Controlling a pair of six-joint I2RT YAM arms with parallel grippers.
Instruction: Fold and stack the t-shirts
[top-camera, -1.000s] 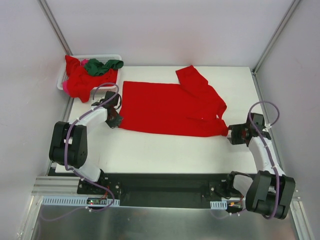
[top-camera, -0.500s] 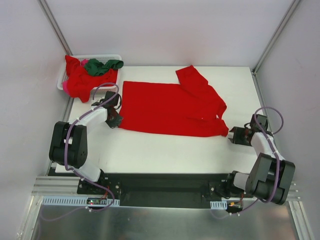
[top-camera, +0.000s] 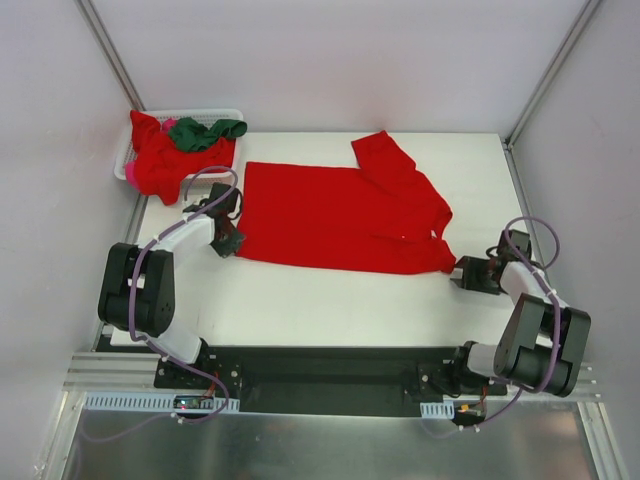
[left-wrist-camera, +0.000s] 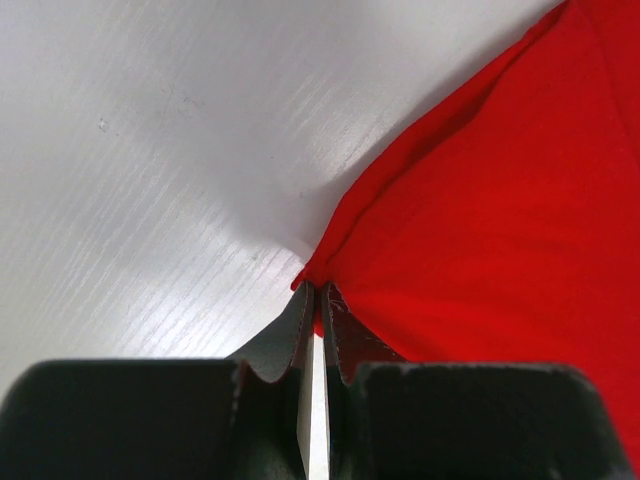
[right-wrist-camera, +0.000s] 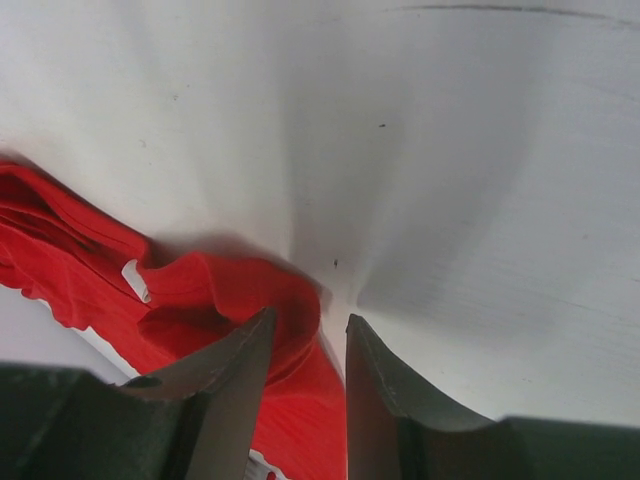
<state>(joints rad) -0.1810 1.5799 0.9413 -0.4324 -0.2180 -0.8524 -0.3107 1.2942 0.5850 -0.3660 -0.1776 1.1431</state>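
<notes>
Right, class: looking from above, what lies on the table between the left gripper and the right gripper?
The spread red t-shirt, seen in the top view, spans from the left gripper to the right gripper.

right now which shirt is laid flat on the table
The large red t-shirt; the other red shirt and the dark green shirt are bunched in the basket.

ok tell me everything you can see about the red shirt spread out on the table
The red shirt is plain, bright and looks like soft cloth. It lies spread mostly flat, sideways across the white table, with one sleeve angled toward the far edge. Its right end is bunched and creased, a small white label showing there. The left gripper is shut on its near left corner; the right gripper stands open at the bunched right corner.
</notes>
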